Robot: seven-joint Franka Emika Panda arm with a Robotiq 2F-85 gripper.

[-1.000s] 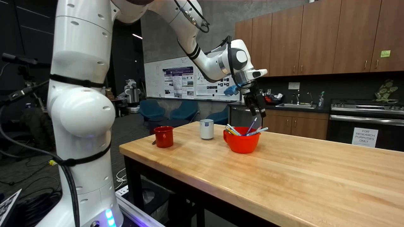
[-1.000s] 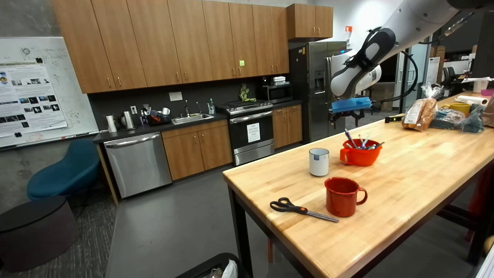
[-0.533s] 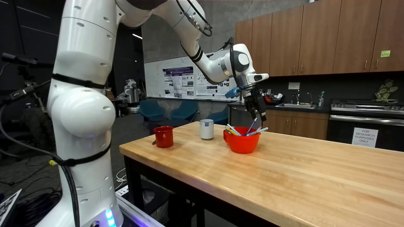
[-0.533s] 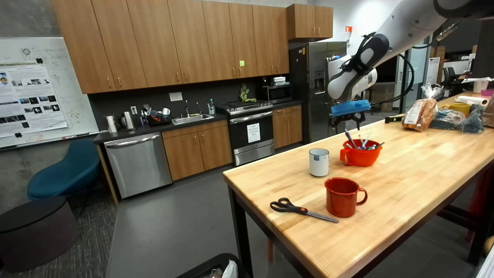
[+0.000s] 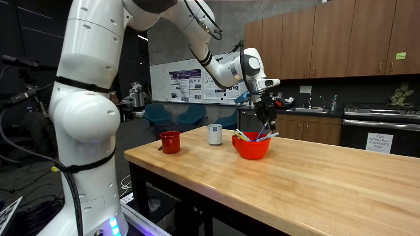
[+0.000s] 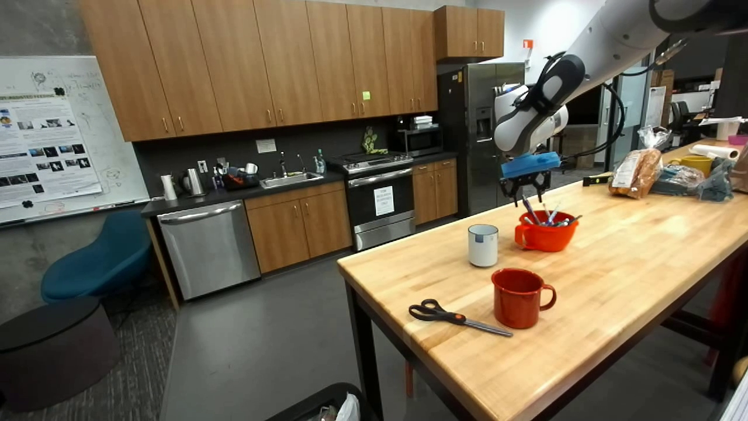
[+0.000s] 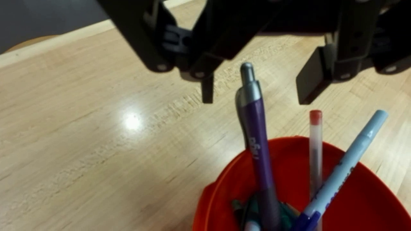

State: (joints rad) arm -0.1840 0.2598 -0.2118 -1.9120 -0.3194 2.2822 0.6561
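Lowered toward the red bowl point(image 5: 252, 150) and drew the fingers point(image 7: 310, 79) closer together since the earlier frame. Now see them parted partway, gripping nothing, with gaps either side of the purple pen point(image 7: 257, 134) in the wrist view. Note pen leaning in bowl on the worktop point(image 5: 328, 177), near the white cup point(image 5: 215, 135).

I have a pale wooden desk point(image 6: 619, 263) in both exterior views, its top glossy, its legs dark. Near its end I see black-handled scissors point(image 6: 450, 316) lying flat, tips just beside the foot of a dark red mug point(image 6: 517, 301) standing upright. Beyond, a white mug point(image 6: 483, 248) stands near a bright red bowl point(image 6: 548, 240). Well apart from these, in an exterior view, I make out a bagged loaf point(image 6: 637, 172), a small black object point(image 6: 596, 180) just beside it, grey-blue bags point(image 6: 714, 186) and a white roll point(image 6: 716, 152).
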